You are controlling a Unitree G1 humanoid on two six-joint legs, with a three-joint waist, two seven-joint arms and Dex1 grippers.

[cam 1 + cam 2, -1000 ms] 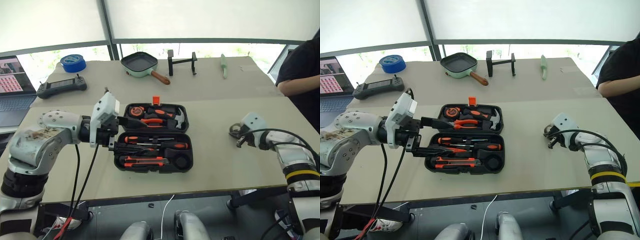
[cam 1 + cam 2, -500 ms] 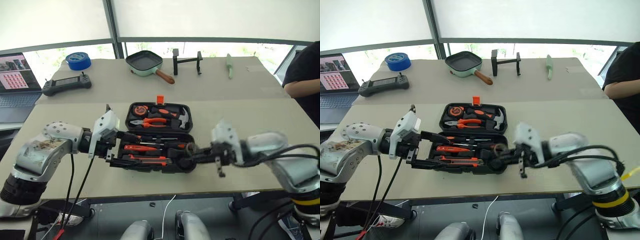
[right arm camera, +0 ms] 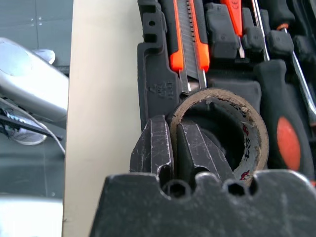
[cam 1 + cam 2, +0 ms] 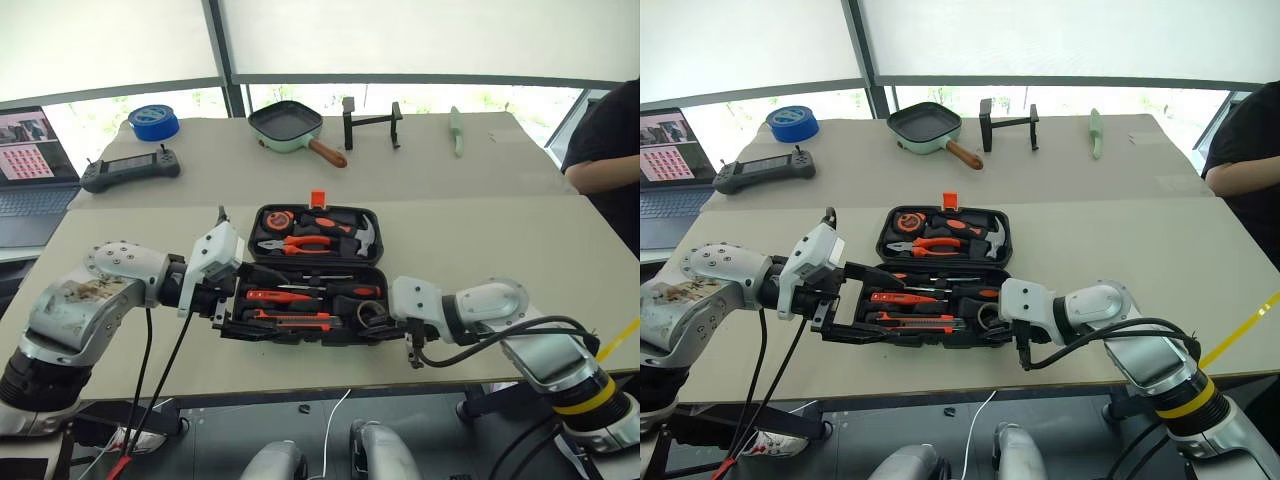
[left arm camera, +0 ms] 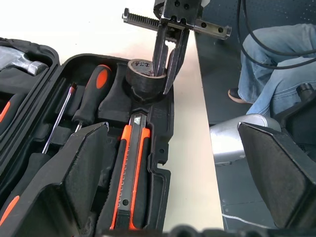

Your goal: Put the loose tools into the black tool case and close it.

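**Tape roll going into its recess**

Right claw (image 5: pixel 167 64) is clenched on the wall of the small black tape roll (image 5: pixel 143 75), one finger inside the ring and one outside, holding it over the round recess at the near right corner of the black tool case (image 4: pixel 240 330). The roll looks partly seated but tilted, its rim riding above the moulding; whether it touches the bottom of the recess I cannot tell.

Just beside the roll lies the orange-black utility knife (image 5: pixel 127 185) in its slot along the front edge, and behind it the two orange-and-black-handled screwdrivers (image 4: pixel 345 290) and the slim red-orange screwdriver (image 4: pixel 270 296) rest in their own recesses. The case lies open on the table (image 4: pixel 450 240), its lid half holding pliers (image 4: pixel 300 241) and a hammer (image 4: pixel 362 234), with the orange latch (image 4: pixel 318 198) at the far edge.

Left claw (image 4: pixel 235 300) is released, jaws wide, sitting at the case's left end with nothing between them.

By my reading this is the last tool being stowed. The next move calls for pressing the roll level into the recess, letting go, and drawing the inner finger straight out so the roll is not dragged up with it. Closing the lid is not yet begun.
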